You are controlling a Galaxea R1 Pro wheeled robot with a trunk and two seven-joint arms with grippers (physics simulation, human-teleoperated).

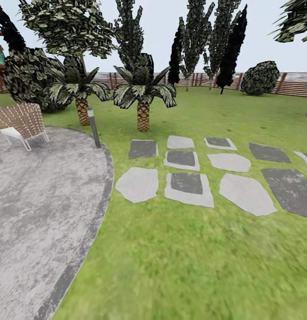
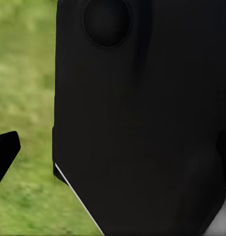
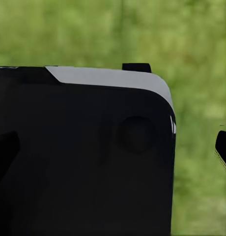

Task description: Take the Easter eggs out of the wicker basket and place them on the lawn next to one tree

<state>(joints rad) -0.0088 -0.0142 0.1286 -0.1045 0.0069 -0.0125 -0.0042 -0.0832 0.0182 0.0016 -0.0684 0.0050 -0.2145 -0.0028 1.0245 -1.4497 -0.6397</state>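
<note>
- Grass of the lawn point(image 1: 184, 266) lies nearest the head camera and runs ahead to the wooden fence point(image 1: 295, 84) at the back of the garden.
- Grey paved patio point(image 1: 33, 200) takes the near left; a pale woven chair point(image 1: 21, 122) and a short lamp post point(image 1: 93, 126) stand at its far edge.
- Stepping stones point(image 1: 189, 186) cross the lawn ahead, from centre to right.
- Two short scaly-trunked palms point(image 1: 143, 95) stand beyond the stones; thin dark cypresses point(image 1: 231, 44) and a round bush point(image 1: 260, 78) line the fence.
- Task items: no basket, egg or thick pale-trunked tree can be identified here, so their direction from either tool cannot be stated, nor which arm is nearer.
- Both wrist views show a dark robot body panel point(image 2: 142, 128) close up, with blurred grass behind.
- Tool state: cannot be determined for left or right; only dark slivers appear at the picture edges.
- Judgement: the robot is in transit; the next move calls for locating the basket before any reach.
</note>
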